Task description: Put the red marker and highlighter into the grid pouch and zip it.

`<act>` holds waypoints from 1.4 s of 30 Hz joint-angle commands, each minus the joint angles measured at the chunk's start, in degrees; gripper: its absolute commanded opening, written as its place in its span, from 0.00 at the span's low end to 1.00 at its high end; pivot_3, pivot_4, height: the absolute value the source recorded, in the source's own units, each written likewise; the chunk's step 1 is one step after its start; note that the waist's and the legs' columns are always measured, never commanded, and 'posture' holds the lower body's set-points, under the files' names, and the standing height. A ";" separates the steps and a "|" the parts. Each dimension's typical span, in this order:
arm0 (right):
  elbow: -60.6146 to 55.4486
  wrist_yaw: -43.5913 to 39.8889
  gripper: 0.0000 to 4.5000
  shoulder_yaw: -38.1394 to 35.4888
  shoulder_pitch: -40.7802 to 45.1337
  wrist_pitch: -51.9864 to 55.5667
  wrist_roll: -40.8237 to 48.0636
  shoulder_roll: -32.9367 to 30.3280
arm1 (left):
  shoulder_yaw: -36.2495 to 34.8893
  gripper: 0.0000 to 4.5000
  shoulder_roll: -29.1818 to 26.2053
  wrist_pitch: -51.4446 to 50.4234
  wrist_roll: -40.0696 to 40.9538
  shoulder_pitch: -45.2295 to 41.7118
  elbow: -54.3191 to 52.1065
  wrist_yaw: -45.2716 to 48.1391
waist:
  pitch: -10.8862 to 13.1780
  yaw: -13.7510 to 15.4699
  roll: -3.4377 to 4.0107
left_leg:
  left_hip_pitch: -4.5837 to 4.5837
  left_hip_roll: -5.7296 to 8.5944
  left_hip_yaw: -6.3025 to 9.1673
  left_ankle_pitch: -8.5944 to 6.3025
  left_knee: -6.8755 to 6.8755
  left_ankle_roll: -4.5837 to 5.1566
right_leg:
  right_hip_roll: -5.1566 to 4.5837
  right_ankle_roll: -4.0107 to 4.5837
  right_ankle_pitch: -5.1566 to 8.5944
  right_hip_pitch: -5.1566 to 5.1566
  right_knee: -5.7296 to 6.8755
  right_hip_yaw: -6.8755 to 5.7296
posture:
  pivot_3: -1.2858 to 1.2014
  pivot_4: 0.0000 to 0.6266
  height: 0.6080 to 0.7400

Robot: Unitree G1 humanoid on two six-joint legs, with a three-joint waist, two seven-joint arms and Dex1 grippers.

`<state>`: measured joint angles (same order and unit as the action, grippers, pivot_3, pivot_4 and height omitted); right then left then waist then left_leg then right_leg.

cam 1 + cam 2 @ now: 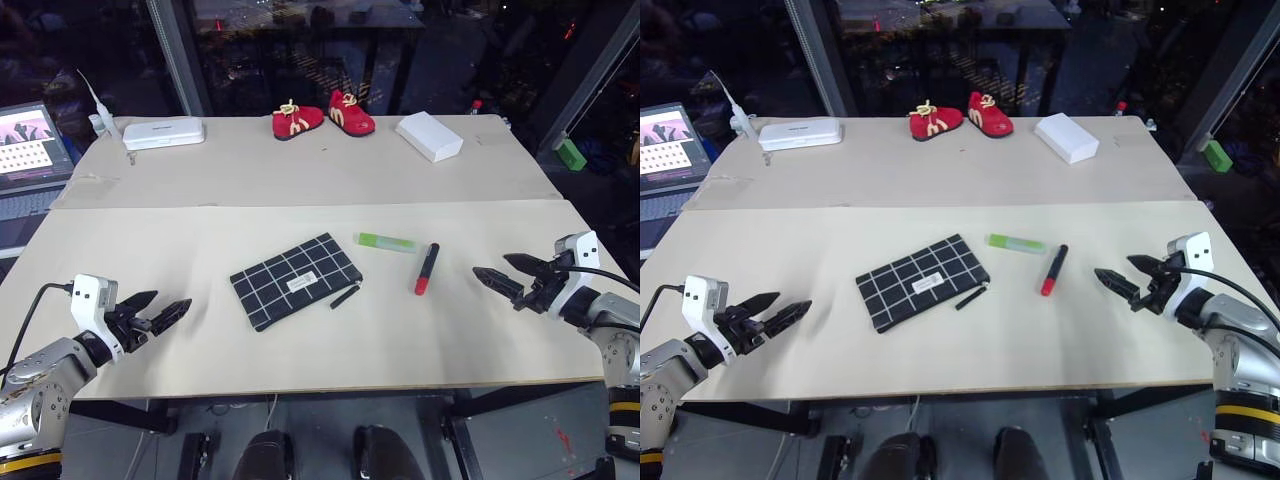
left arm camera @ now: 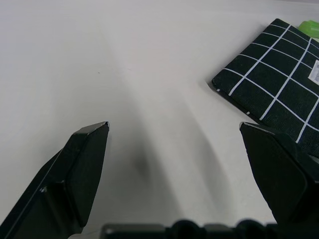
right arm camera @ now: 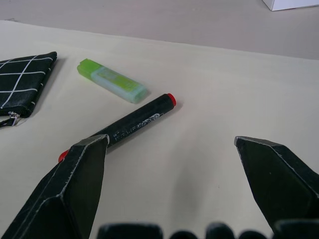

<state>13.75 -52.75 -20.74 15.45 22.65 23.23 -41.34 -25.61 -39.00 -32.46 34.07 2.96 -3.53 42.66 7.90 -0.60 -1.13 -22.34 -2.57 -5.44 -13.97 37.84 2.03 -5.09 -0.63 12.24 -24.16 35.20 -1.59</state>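
Grid pouch (image 1: 296, 281): flat on the table (image 1: 200, 240), centre, zipper tab at its right.
Highlighter (image 1: 386, 242): just right of the pouch.
Red marker (image 1: 426, 268): right of the highlighter.
Left gripper (image 1: 160, 312): open, empty, near left.
Right gripper (image 1: 502, 276): open, empty, right.

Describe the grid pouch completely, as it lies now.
The grid pouch is a flat rectangle of black fabric crossed by white grid lines, with a small white label near its middle. It lies askew on the table's near board; its black zipper pull trails off one corner. Nothing rests on it, and neither gripper touches it.
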 commanded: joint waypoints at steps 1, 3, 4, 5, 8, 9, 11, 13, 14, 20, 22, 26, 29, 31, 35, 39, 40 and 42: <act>-0.37 0.21 1.00 0.43 1.77 -1.59 -0.17 -0.81 | -0.64 1.00 -0.39 7.36 -1.28 -0.77 0.98 3.97 | 0.00 0.00 0.00 | 0.00 0.00 0.00 0.00 0.00 0.00 | 0.00 0.00 0.00 0.00 0.00 0.00 | 0.52 0.24 1.00; 0.27 0.47 1.00 1.70 3.18 -1.58 -0.83 -0.65 | 4.07 1.00 -3.15 22.54 -8.79 -1.27 6.29 12.01 | 0.00 -0.10 0.00 | 0.01 0.01 -0.02 0.00 0.00 0.00 | 0.00 0.00 0.00 0.00 0.01 0.01 | 0.52 0.24 1.00; 0.43 0.51 1.00 2.09 3.64 -1.43 -0.92 -0.65 | 5.40 1.00 -3.87 27.68 -10.70 -1.40 7.93 15.06 | 0.00 -0.15 0.00 | 0.04 0.01 -0.09 0.00 0.00 0.00 | 0.00 0.05 0.01 -0.02 0.01 0.01 | 0.52 0.24 1.00; 0.60 0.80 0.94 2.40 4.16 -1.90 -1.22 -0.66 | 5.70 1.00 -3.99 29.81 -10.92 -1.97 8.82 16.34 | 0.00 -0.15 0.01 | 0.04 0.00 -0.14 0.00 0.00 0.00 | 0.00 0.11 0.02 -0.04 0.00 0.01 | 0.52 0.24 1.00; 0.61 0.22 0.76 3.10 6.61 -1.69 -0.48 -0.58 | 5.65 1.00 -4.38 34.34 -11.27 -4.82 11.54 17.66 | 0.00 -0.09 0.01 | -0.01 -0.03 -0.16 -0.02 -0.01 0.01 | -0.04 0.19 0.07 -0.09 0.00 0.01 | 0.52 0.24 1.00; 0.38 -0.31 0.68 3.37 7.13 -1.68 -0.17 -0.60 | 5.97 1.00 -4.79 35.77 -11.91 -5.21 12.25 18.33 | 0.00 -0.08 0.01 | -0.06 -0.06 -0.15 -0.04 -0.01 0.04 | -0.03 0.14 0.04 -0.11 -0.05 -0.02 | 0.52 0.24 1.00; -0.13 -1.33 0.56 4.00 7.88 -1.28 0.40 -0.70 | 6.66 1.00 -5.50 38.15 -13.06 -5.56 13.21 19.75 | 0.00 -0.08 0.01 | -0.09 -0.04 -0.17 -0.06 0.00 0.06 | -0.05 0.11 0.03 -0.14 -0.02 -0.01 | 0.52 0.24 1.00; -0.42 -2.48 0.41 5.18 8.70 -1.02 0.38 -0.78 | 7.32 1.00 -6.25 39.56 -13.92 -5.89 13.46 20.67 | 0.00 -0.13 0.01 | -0.08 -0.05 -0.17 -0.06 -0.01 0.07 | -0.05 0.11 0.03 -0.12 -0.04 -0.03 | 0.52 0.24 1.00; -0.78 -2.95 0.33 5.72 9.19 -0.66 0.53 -0.63 | 7.73 1.00 -6.63 40.74 -14.70 -6.08 13.76 20.99 | 0.00 -0.14 0.01 | -0.08 -0.05 -0.17 -0.07 -0.01 0.07 | -0.05 0.11 0.03 -0.12 -0.04 -0.04 | 0.52 0.24 1.00; -1.14 -5.92 0.01 12.74 12.29 0.23 -0.33 2.61 | 13.01 1.00 -8.56 51.85 -20.51 -8.28 18.58 24.57 | 0.00 -0.14 0.01 | -0.04 -0.07 -0.22 -0.07 -0.01 0.07 | -0.05 0.11 0.03 -0.11 -0.01 -0.06 | 0.52 0.24 1.00; -0.92 -5.56 0.01 15.05 14.46 0.64 -0.98 4.61 | 14.41 1.00 -8.39 53.79 -21.09 -9.80 19.67 25.22 | 0.00 -0.33 0.01 | -0.02 -0.10 -0.28 -0.07 0.00 0.07 | -0.04 0.11 0.02 -0.13 0.00 -0.03 | 0.52 0.24 1.00; -3.05 -3.85 0.01 22.34 23.19 3.13 -2.22 12.12 | 20.23 1.00 -7.59 59.44 -24.96 -13.37 20.58 26.67 | 0.02 -0.45 0.03 | -0.03 -0.13 -0.34 -0.07 0.00 0.07 | -0.03 0.10 0.01 -0.19 0.05 -0.02 | 0.52 0.24 1.00; -0.40 -2.33 0.01 30.15 28.08 -0.83 -9.47 16.51 | 24.03 1.00 -6.88 65.15 -27.80 -16.21 23.95 27.55 | 0.01 -0.57 0.05 | -0.04 -0.12 -0.47 -0.07 0.00 0.07 | 0.00 0.10 0.01 -0.31 0.27 0.05 | 0.52 0.24 1.00; 2.28 -0.77 0.01 32.92 29.39 -2.39 -13.05 17.76 | 25.31 1.00 -6.61 67.23 -27.77 -17.19 25.56 27.81 | 0.00 -0.30 0.02 | -0.03 -0.11 -0.79 -0.08 0.00 0.05 | 0.00 0.10 0.03 -0.37 0.53 -0.05 | 0.52 0.24 1.00; 6.61 2.68 0.01 38.00 30.45 -1.17 -18.77 20.43 | 26.88 1.00 -6.47 71.48 -27.69 -18.29 28.78 28.11 | -0.01 0.45 0.02 | -0.33 -0.14 -0.85 -0.10 0.03 -0.02 | -0.14 0.14 0.06 -0.53 0.63 -0.48 | 0.52 0.24 1.00; 8.10 2.51 0.01 41.69 29.73 -3.24 -23.16 20.55 | 27.62 1.00 -6.23 74.33 -27.76 -19.27 31.99 28.02 | -0.01 0.11 0.02 | -0.63 -0.10 -0.91 -0.08 0.18 -0.04 | -0.17 0.15 0.03 -0.87 0.71 -0.49 | 0.52 0.24 1.00; 9.04 3.09 0.01 42.05 29.85 -4.37 -24.34 20.32 | 27.77 1.00 -6.11 74.71 -27.47 -19.36 32.24 28.10 | -0.01 0.05 0.02 | -0.61 -0.10 -0.91 -0.08 0.18 -0.04 | -0.17 0.14 0.03 -0.87 0.71 -0.49 | 0.52 0.24 1.00; 11.09 3.73 0.01 41.86 30.43 -5.85 -25.64 19.79 | 28.04 1.00 -5.95 75.23 -27.10 -19.50 32.67 28.21 | -0.01 -0.05 0.02 | -0.51 -0.11 -0.91 -0.07 0.18 -0.05 | -0.17 0.15 0.04 -0.84 0.67 -0.52 | 0.52 0.24 1.00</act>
<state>23.94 -49.76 21.80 44.93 18.91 -1.05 -20.57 1.36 -45.04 41.69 7.12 -16.31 28.20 70.73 7.89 -0.65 -1.11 -22.82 -2.69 -6.35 -14.02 38.02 1.94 -5.25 -0.48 12.28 -24.99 35.88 -2.12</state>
